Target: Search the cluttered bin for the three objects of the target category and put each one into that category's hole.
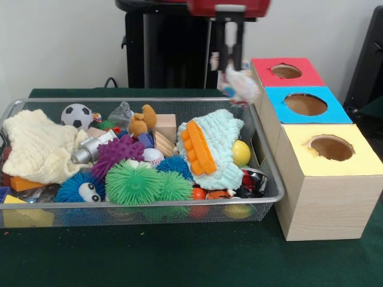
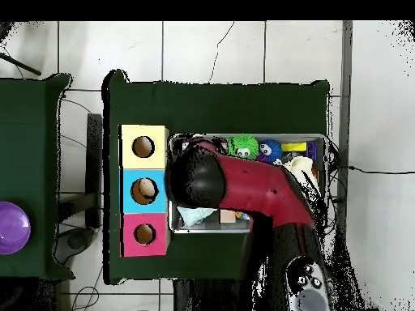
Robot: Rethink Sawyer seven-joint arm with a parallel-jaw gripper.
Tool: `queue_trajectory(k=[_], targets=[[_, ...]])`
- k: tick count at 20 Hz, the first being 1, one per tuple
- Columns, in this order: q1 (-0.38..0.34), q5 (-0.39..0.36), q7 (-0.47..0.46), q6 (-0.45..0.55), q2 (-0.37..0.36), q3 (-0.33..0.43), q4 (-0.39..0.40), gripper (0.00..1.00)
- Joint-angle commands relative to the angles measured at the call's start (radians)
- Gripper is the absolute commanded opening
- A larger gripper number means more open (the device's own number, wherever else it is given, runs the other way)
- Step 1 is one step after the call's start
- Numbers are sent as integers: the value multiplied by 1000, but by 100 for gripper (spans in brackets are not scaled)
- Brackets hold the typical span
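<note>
My gripper (image 1: pixel 231 64) hangs from the top of the front view, shut on a crumpled white cloth with a coloured print. It holds the cloth in the air over the middle of the right end of the wire mesh bin (image 1: pixel 143 101), next to the red and blue boxes. The yellow-faced box with its round hole (image 1: pixel 331 147) stands nearest the camera, to the right of the bin. In the overhead view the arm (image 2: pixel 243 190) covers the gripper, the cloth and most of the bin (image 2: pixel 326 154); the yellow hole (image 2: pixel 143 146) shows there. I see no other printed cloths.
The bin holds a cream knitted cloth (image 1: pixel 36 146), a pale blue cloth (image 1: pixel 218 140), green (image 1: pixel 134 182), purple (image 1: pixel 116 152) and blue (image 1: pixel 81 188) spiky balls, and a soccer ball (image 1: pixel 76 115). The blue box (image 1: pixel 305 104) and red box (image 1: pixel 286 72) stand behind the yellow one.
</note>
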Motion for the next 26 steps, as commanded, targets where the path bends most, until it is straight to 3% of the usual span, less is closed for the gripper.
queue_trajectory(k=[1, 6, 12, 26], targets=[[97, -8, 174, 78, 17, 12, 53, 0], [161, -11, 210, 68, 36, -46, 14, 0], [184, 20, 240, 28, 71, -61, 17, 0], [262, 54, 284, 30, 146, -109, -62, 0]])
